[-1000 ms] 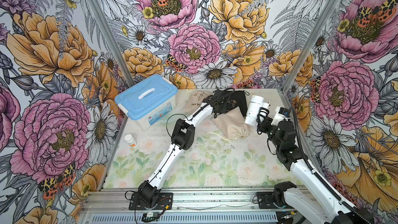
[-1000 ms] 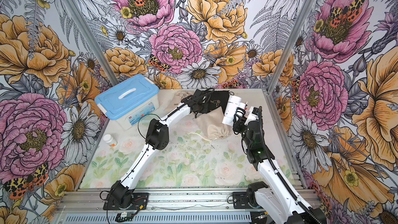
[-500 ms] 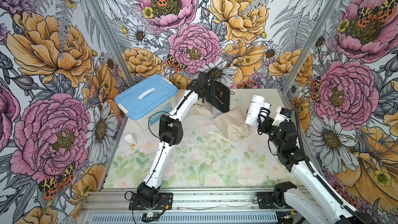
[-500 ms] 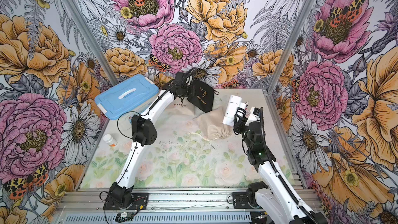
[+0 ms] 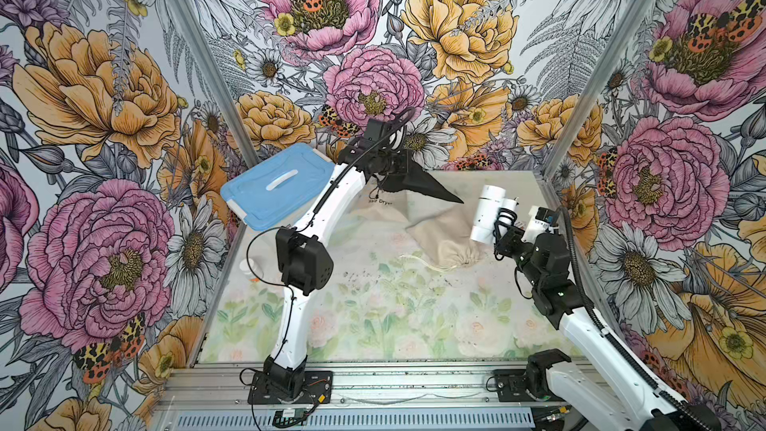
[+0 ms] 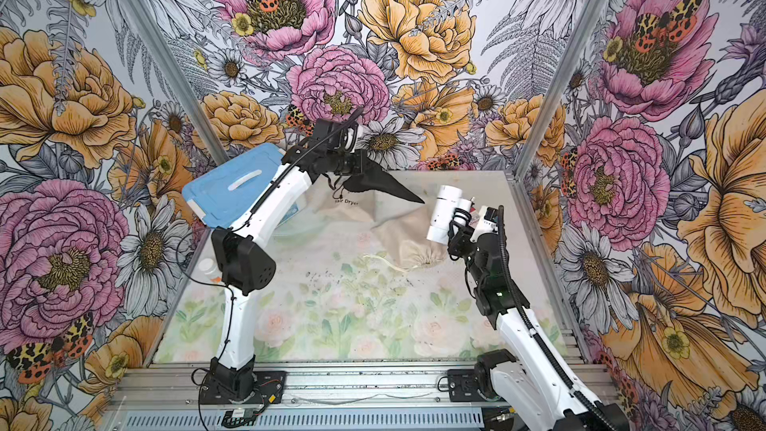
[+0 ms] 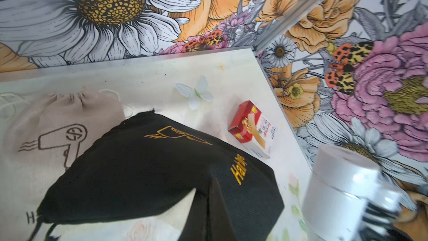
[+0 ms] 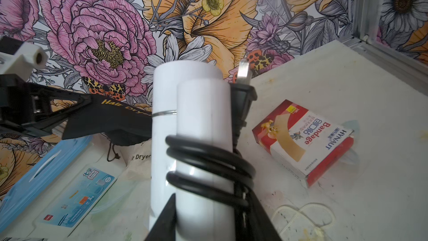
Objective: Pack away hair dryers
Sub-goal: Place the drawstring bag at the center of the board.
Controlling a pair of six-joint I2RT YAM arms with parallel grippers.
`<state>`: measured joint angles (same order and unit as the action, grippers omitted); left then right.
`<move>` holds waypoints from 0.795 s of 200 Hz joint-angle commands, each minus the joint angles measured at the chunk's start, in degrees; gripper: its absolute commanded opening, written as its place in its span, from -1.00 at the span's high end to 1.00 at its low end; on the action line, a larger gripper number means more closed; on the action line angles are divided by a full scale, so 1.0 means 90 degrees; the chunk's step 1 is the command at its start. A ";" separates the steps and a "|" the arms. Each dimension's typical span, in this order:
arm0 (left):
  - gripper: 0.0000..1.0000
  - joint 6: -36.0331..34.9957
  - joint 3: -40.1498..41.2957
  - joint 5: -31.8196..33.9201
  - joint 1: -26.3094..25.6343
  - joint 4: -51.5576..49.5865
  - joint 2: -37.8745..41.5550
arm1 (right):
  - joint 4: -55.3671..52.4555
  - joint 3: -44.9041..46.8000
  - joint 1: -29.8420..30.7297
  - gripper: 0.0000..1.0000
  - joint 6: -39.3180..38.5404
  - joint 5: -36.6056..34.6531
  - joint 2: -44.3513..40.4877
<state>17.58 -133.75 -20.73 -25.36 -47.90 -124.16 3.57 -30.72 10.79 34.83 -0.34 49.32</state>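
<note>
Holding the black pouch (image 5: 422, 185) clear of the table at the far middle, my left gripper (image 5: 407, 165) is pinched fully together on one edge of the cloth. The bag hangs flat, with a corner pointing right at the white hair dryer (image 5: 484, 213). My right gripper (image 5: 502, 229) is clamped low on that dryer, by the black cord (image 8: 208, 165) wound round it. It holds the dryer upright above the right of the table, just right of a beige pouch (image 5: 443, 236) that lies with its mouth drawn.

The drawstring dangles on my left gripper's side, so I judge the mouth is there and the closed end faces the dryer. I cannot tell whether the mouth gapes at all.

To do this well I would turn the pouch until its mouth meets the dryer, then let the cloth sag open before pushing. I would lead with the smooth barrel and go slowly, because the plug (image 8: 243, 89) stands proud beside it and its prong could catch the hem. My right grip should stay firm until the pouch carries the weight.
</note>
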 commanded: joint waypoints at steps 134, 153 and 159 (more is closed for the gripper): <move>-0.39 0.0534 0.7495 -0.0709 0.1122 0.0244 0.4643 | 0.0560 -0.0185 -0.0015 0.79 -0.0035 0.0585 -0.0148; -0.55 0.0563 0.7282 -0.0127 0.0959 0.0216 0.4957 | 0.0569 -0.0144 0.0003 0.79 -0.0024 0.0581 -0.0161; -0.56 0.0545 0.7168 0.0049 0.0909 0.0155 0.5026 | 0.0570 -0.0125 0.0000 0.79 -0.0022 0.0575 -0.0174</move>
<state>21.23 -65.82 -27.75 -16.05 -47.75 -84.64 3.44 -30.72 10.79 34.85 4.23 48.66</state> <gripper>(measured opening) 0.765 0.384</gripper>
